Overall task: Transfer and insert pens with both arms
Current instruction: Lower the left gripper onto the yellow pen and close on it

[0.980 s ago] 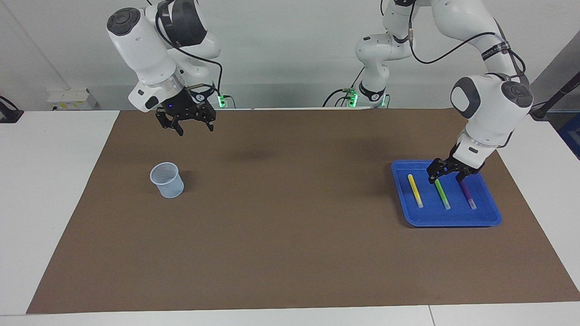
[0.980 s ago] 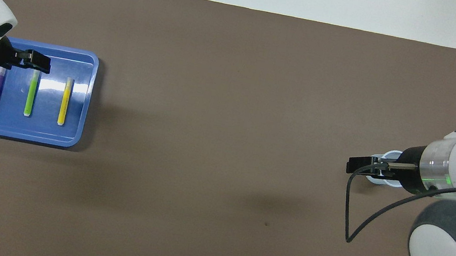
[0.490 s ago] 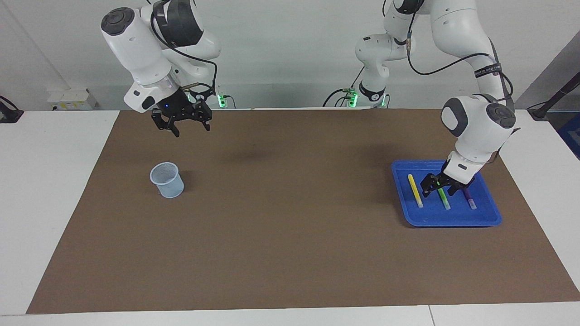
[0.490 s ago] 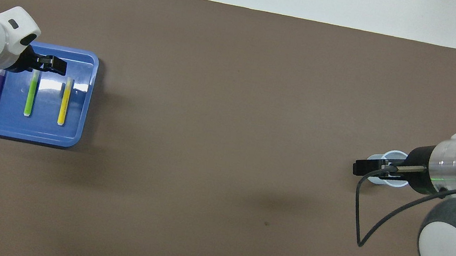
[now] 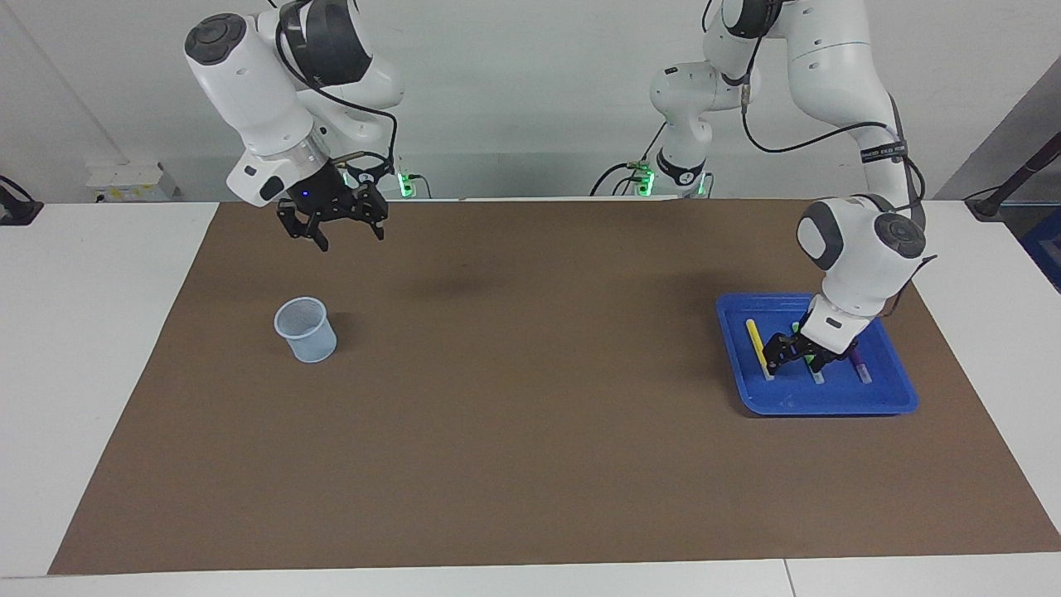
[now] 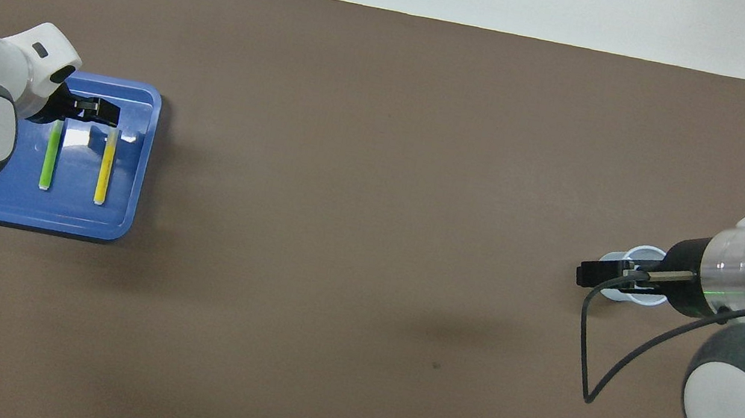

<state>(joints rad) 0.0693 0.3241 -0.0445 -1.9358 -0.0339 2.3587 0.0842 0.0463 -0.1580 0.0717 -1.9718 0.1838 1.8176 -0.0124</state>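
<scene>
Three pens in blue tray, long axes toward robots, whitish ends farthest; left gripper jaws apart over them

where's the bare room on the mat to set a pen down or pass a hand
Bare: the brown mat between the plastic cup and the blue tray. Crowded: the tray, where the left gripper hangs low over the pens. The right gripper waits raised.
</scene>
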